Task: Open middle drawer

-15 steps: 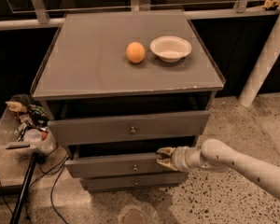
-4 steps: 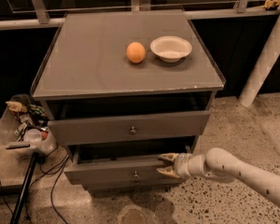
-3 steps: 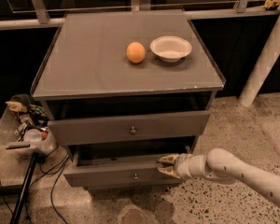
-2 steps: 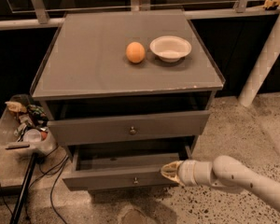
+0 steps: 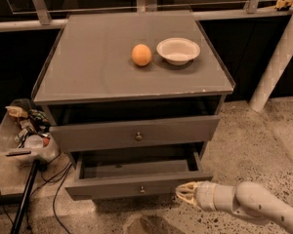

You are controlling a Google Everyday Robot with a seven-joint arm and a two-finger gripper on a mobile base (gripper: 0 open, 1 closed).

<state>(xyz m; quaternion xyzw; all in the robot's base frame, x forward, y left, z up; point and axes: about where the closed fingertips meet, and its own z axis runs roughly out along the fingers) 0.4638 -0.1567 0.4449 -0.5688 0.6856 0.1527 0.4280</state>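
The grey cabinet (image 5: 132,67) has the middle drawer (image 5: 112,188) pulled well out, its dark inside showing. Its small round knob (image 5: 142,189) sits at the centre of the flat front. The taller top drawer (image 5: 136,133) above it is pulled out slightly. The lowest drawer is hidden under the middle one. My gripper (image 5: 185,195) is at the right end of the middle drawer's front, just in front of and slightly below its corner, on the cream arm (image 5: 249,206) coming in from the lower right.
An orange (image 5: 141,54) and a white bowl (image 5: 178,49) sit on the cabinet top. A clear bin of clutter (image 5: 24,135), a dark pole (image 5: 24,199) and cables stand at the left. A white pillar (image 5: 278,57) stands at the right on speckled floor.
The middle drawer has slid out toward the camera. My gripper has moved with it, down and toward the camera, and now sits just off the drawer's front right corner.
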